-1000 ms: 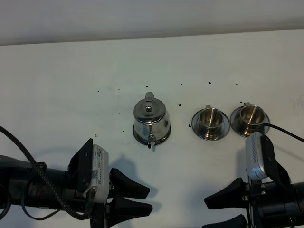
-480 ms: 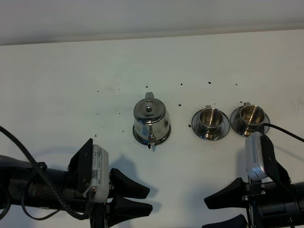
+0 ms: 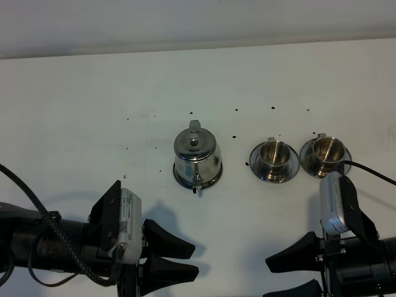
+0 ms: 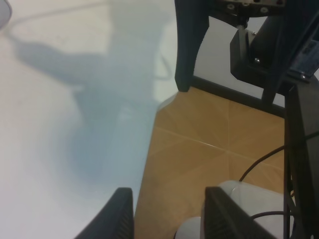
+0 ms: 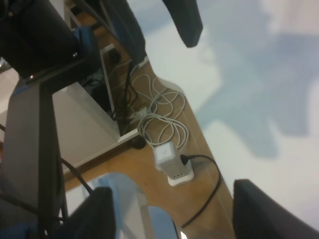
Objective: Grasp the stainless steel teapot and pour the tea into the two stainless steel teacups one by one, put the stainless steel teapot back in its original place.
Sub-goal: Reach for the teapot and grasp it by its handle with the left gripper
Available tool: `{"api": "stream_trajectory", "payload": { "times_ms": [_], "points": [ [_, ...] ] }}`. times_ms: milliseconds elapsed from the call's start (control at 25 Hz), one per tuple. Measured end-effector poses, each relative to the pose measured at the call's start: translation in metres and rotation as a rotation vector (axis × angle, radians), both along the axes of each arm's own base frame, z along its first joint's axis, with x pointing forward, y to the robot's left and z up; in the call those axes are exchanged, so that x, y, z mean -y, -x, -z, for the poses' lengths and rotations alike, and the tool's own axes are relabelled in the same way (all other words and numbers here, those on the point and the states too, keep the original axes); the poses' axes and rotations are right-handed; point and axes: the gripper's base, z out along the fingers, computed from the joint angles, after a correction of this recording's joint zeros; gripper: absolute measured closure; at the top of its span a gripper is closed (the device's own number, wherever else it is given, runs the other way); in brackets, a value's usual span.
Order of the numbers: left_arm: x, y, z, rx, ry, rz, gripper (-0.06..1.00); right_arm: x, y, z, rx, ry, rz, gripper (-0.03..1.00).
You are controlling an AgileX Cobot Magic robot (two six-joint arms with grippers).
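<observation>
The stainless steel teapot (image 3: pixel 197 154) stands upright mid-table on its round saucer (image 3: pixel 214 180), the original place, with its spout toward the front edge. To its right are the two stainless steel teacups (image 3: pixel 273 157) (image 3: pixel 326 151), each on its own saucer. My left gripper (image 3: pixel 193 260) hovers at the table's front edge, in front of and slightly left of the teapot, open with nothing between its fingers (image 4: pixel 119 214). My right gripper (image 3: pixel 271 279) is at the front right, in front of the cups, open wide and empty, its fingers (image 5: pixel 261 211) far apart.
The white table (image 3: pixel 93 124) has small dark specks around the teapot and cups. Both wrist views look past the table's front edge to the wooden floor (image 4: pixel 209 149), where a white adapter (image 5: pixel 171 163) and cables lie.
</observation>
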Motion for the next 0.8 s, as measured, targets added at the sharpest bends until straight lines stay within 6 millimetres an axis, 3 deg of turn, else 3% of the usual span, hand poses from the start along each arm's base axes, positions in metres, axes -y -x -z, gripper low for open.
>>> {"api": "stream_trajectory", "payload": {
  "times_ms": [560, 800],
  "points": [
    [0.002, -0.002, -0.004, -0.019, 0.05, -0.036, 0.57, -0.003, 0.001, -0.008, -0.008, -0.073, -0.002, 0.46],
    [0.003, -0.007, -0.007, -0.034, 0.09, -0.103, 0.57, -0.005, -0.006, -0.029, 0.054, -0.115, 0.025, 0.46]
  ]
}}
